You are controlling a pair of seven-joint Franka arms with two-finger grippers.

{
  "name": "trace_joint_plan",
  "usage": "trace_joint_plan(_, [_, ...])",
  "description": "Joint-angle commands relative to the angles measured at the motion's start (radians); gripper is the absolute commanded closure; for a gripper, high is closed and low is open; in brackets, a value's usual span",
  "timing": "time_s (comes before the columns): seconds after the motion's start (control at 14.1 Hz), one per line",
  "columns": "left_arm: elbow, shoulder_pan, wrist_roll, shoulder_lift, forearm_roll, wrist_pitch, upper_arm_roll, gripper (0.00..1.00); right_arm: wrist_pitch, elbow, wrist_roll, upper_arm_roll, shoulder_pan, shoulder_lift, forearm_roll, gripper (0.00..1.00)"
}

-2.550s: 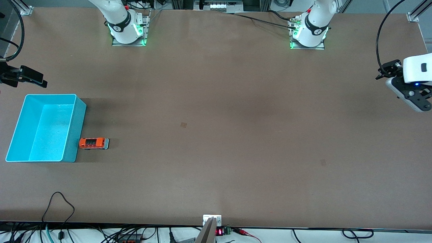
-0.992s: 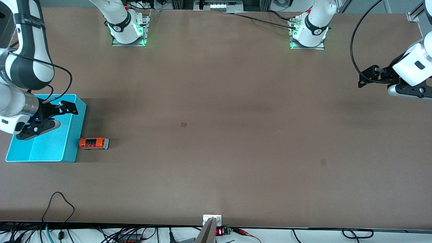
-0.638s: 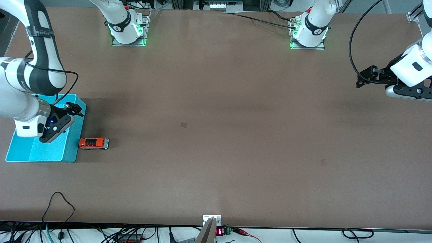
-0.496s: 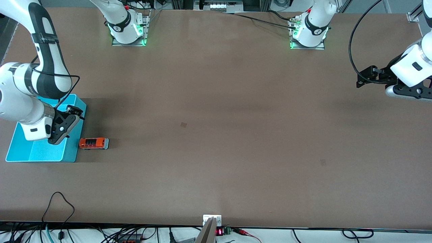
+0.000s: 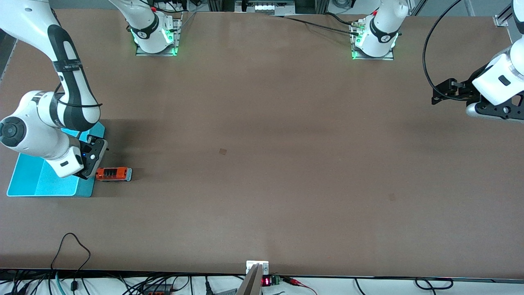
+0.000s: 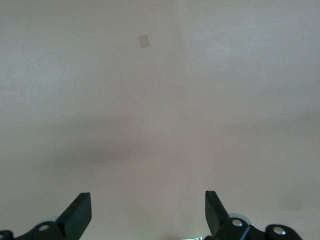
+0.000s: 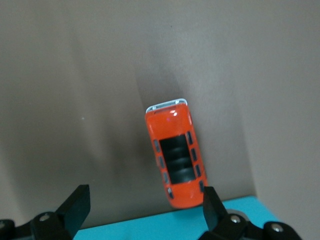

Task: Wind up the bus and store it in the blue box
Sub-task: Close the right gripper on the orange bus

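The orange bus [image 5: 114, 173] stands on the table just outside the blue box [image 5: 41, 186], against its long wall toward the table's middle. My right gripper [image 5: 94, 160] hangs open over that wall, at the bus's end. In the right wrist view the bus [image 7: 175, 156] lies ahead of the open right gripper [image 7: 144, 202], one end close to one of the fingers [image 7: 212, 202], with the blue box rim [image 7: 150, 225] beneath. My left gripper [image 5: 437, 97] hovers open and empty over the left arm's end of the table; the left wrist view shows the left gripper [image 6: 146, 207] over bare table.
A small tape patch [image 5: 222, 151] sits mid-table, also seen as the tape patch [image 6: 144, 40] in the left wrist view. A faint mark [image 5: 391, 197] lies toward the left arm's end. A loose cable [image 5: 70, 246] loops near the edge closest to the front camera.
My right arm swung across the blue box toward the bus and turned its hand downward beside it. The left gripper shifted a little and turned. The bus and box stayed put.
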Motion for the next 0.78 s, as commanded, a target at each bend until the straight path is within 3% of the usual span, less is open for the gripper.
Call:
trace_joint_plan(0.0, [-0.001,-0.005,-0.009,-0.008,-0.008,-0.012,0.003,0.0,0.052,-0.002,-0.069,0.026,-0.022,0.023,-0.018,0.0])
trace_joint_plan(0.71, [-0.001,-0.003,-0.009,-0.007,-0.008,-0.012,0.004,0.0,0.169,-0.005,-0.118,0.027,-0.043,0.104,-0.013,0.0])
